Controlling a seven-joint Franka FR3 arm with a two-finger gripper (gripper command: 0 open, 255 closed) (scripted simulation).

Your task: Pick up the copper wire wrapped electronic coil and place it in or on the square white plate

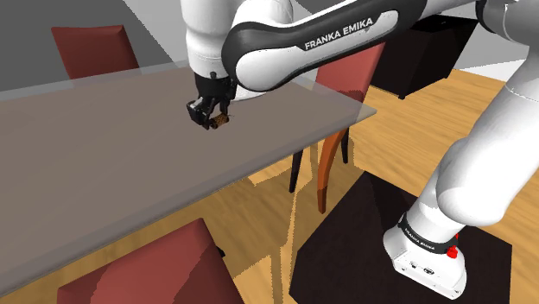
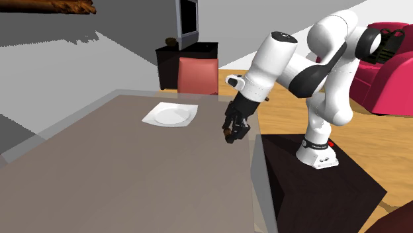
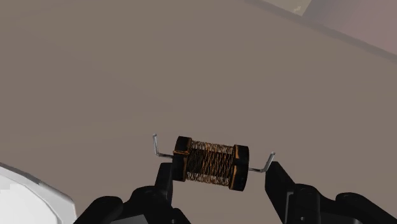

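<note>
A small coil wound with copper-coloured wire, with dark end caps and thin bent metal leads, sits crosswise between my black fingers. My gripper is shut on it, one finger at each end. In the shoulder view the gripper hangs a little above the grey-brown table with the coil in it. The second exterior view places the gripper and coil near the table's right edge. The square white plate lies flat on the table, farther back and to the left; one corner of the plate shows beside my finger.
Red chairs stand around the table: one at the far end, one by the arm, one at the near edge. A dark cabinet is behind the far chair. The black stand sits on a wooden floor.
</note>
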